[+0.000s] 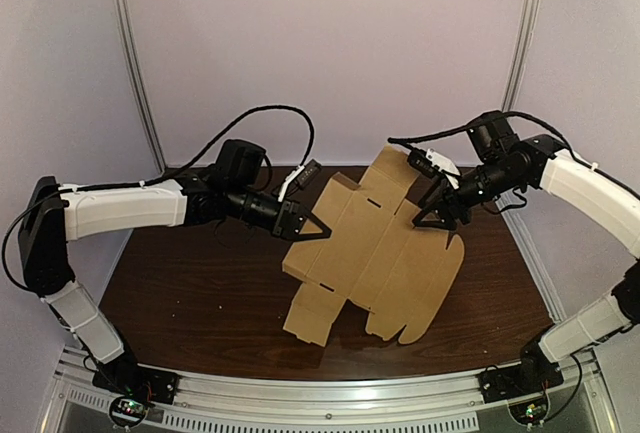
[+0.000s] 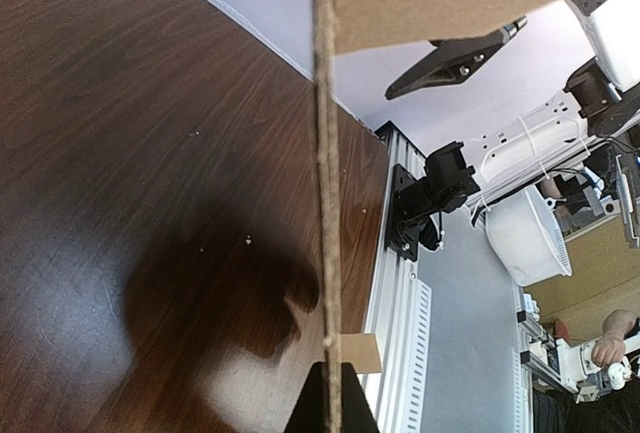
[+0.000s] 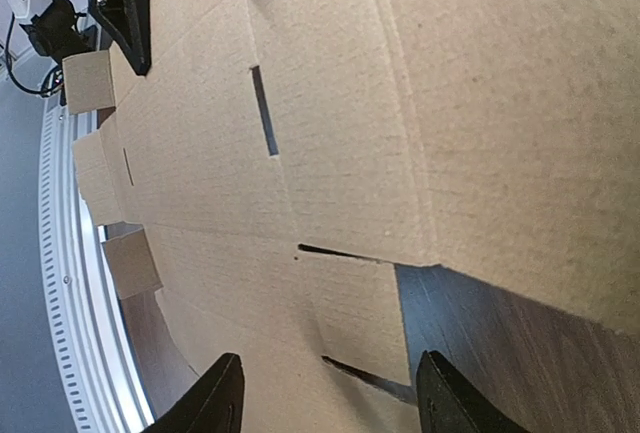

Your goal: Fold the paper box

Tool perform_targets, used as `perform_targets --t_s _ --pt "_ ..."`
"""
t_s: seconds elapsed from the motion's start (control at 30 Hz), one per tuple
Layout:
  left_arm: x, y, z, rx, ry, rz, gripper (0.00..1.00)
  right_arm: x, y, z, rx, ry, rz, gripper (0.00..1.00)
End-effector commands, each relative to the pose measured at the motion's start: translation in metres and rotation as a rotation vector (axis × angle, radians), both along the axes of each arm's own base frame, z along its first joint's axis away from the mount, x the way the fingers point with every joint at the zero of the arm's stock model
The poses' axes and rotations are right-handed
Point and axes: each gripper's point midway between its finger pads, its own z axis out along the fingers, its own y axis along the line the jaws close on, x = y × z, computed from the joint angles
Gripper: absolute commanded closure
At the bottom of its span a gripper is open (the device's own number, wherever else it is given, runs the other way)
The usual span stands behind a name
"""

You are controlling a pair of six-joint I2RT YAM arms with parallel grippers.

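Left gripper (image 1: 320,229) looks closed on the left edge of the paper box (image 1: 375,253). Its wrist camera shows the cardboard edge-on, running straight between the dark fingers and lifted clear of the table (image 1: 200,293), with a shadow beneath. The right gripper (image 3: 328,363) is spread wide with nothing in it, poised over the blank's right-hand panels near the slots (image 3: 262,108). The box is a flat die-cut sheet in mid-table, propped on its left side while its near flaps reach toward the front rail. One pinch on a thin edge is probably the weak point: a push from the open fingers could swing the sheet about that grip or pull it free. Pressure away from a score line could also buckle a panel rather than fold it. No walls are up, so nothing is formed that could hold anything.
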Motion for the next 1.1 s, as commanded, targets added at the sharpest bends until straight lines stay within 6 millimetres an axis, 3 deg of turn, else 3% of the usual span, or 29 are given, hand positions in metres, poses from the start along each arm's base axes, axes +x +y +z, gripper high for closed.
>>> perform_targets --t_s 0.0,0.27,0.67,0.8,1.07 --pt "0.001 -0.001 0.003 -0.027 -0.002 -0.016 1.00 0.012 -0.004 0.008 -0.045 -0.096 -0.016 0.39" --pt "0.000 -0.002 0.003 -0.029 0.004 -0.030 1.00 0.008 0.008 -0.010 -0.058 -0.043 0.031 0.42" --pt "0.008 -0.003 -0.007 0.008 0.021 -0.001 1.00 0.013 0.008 -0.014 -0.088 -0.118 0.007 0.84" --pt "0.016 -0.002 -0.014 0.029 0.042 0.032 1.00 0.014 0.009 -0.026 -0.112 -0.114 0.007 0.93" --pt "0.038 0.001 -0.040 0.109 0.075 0.129 1.00 0.030 0.018 -0.068 -0.197 -0.088 -0.011 0.98"
